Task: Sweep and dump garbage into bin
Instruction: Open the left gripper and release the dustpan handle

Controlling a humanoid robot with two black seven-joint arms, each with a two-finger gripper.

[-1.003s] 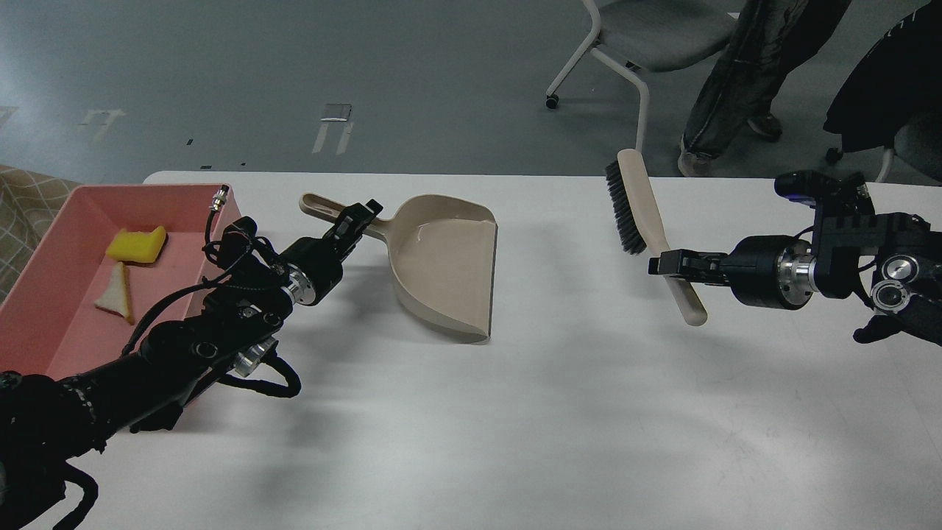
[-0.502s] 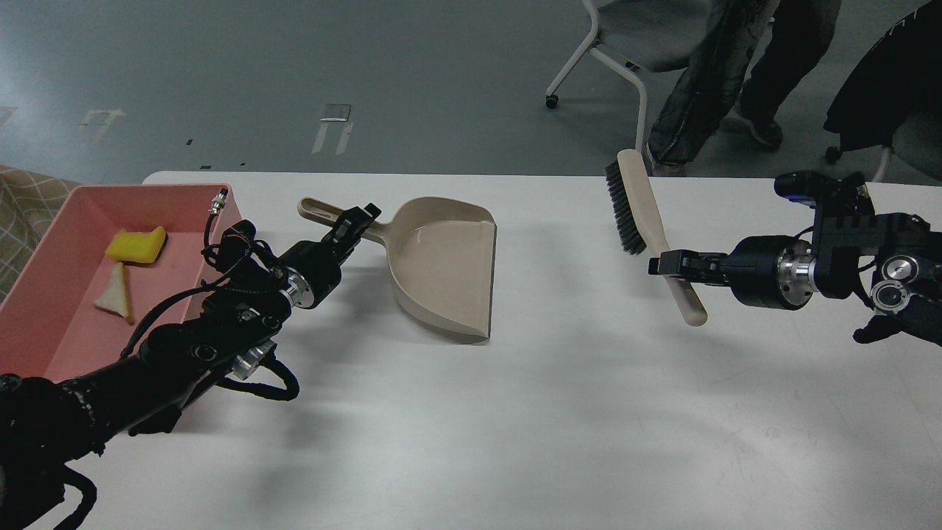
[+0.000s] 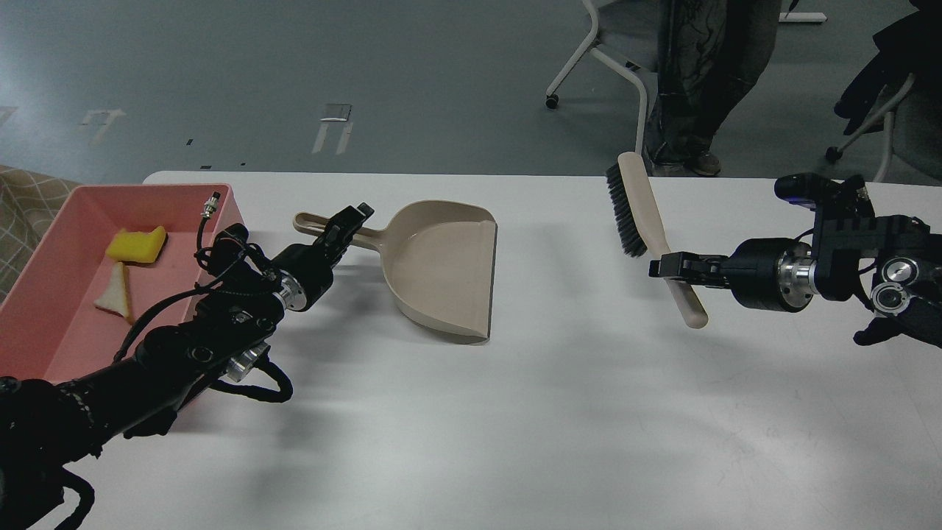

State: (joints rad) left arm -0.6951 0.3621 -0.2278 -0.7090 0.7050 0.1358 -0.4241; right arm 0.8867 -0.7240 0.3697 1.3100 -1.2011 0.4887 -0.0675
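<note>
The salmon-pink bin (image 3: 147, 191) stands at the table's far left. In it lie the yellow spongy chunk (image 3: 136, 244) and the white bread-like slice (image 3: 115, 293). The beige dustpan (image 3: 441, 258) lies flat on the table to the right of the bin, its mouth facing right and nothing in it. My left gripper (image 3: 344, 224) is letting go of the dustpan's long handle. My right gripper (image 3: 666, 266) is shut on the handle of a beige brush (image 3: 647, 213) with black bristles, held just above the table at the right.
The white table (image 3: 515, 412) runs across the view. Its far edge lies just behind the bin and the brush. Beyond it stand a wheeled chair (image 3: 611, 44) and a person's legs (image 3: 692, 81). A beige woven surface (image 3: 22, 206) shows left of the bin.
My left gripper has drawn back a little to the left and is letting go of the dustpan handle, shifting the dustpan slightly. The right arm and brush have stayed still. The person behind the table has moved.
</note>
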